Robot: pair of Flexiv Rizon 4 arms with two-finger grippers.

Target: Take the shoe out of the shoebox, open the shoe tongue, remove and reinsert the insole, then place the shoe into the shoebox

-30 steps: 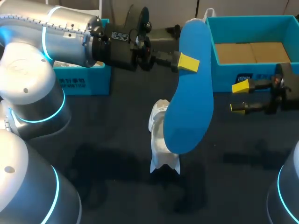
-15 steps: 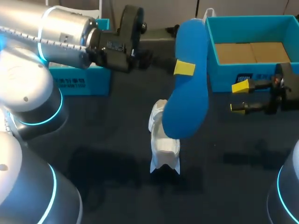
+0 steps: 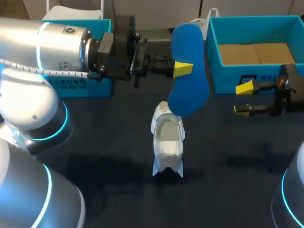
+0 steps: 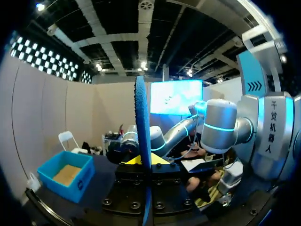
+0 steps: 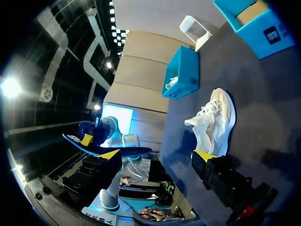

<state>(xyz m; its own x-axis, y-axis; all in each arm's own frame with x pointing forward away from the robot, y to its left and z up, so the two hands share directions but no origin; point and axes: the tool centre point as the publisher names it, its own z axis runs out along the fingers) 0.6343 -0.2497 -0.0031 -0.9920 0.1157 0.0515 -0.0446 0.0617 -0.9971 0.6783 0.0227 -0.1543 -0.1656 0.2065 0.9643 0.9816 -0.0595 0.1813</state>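
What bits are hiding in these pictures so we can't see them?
- Head view: the blue insole covers the far end of the white shoe.
- Head view: the left pincer shows only one yellow tip. The insole hides the other.
- Head view: the left arm hides most of the blue box behind it.
- Head view: the shoebox is cut off at the picture's edge.

My left arm (image 3: 57, 45): fat silver-grey shells, rounded joints, a glowing cyan ring at each. Grey speckled cable (image 3: 52, 72) along it. Wrist section black, with a small white label. Left gripper (image 3: 186, 69): black body, yellow tips; its base plate (image 4: 131, 205) is black and dotted with screws. Right arm (image 3: 290, 199): same silver shell, cyan ring. Right gripper (image 3: 243, 99): black fingers, yellow tips, a spot of red behind them.
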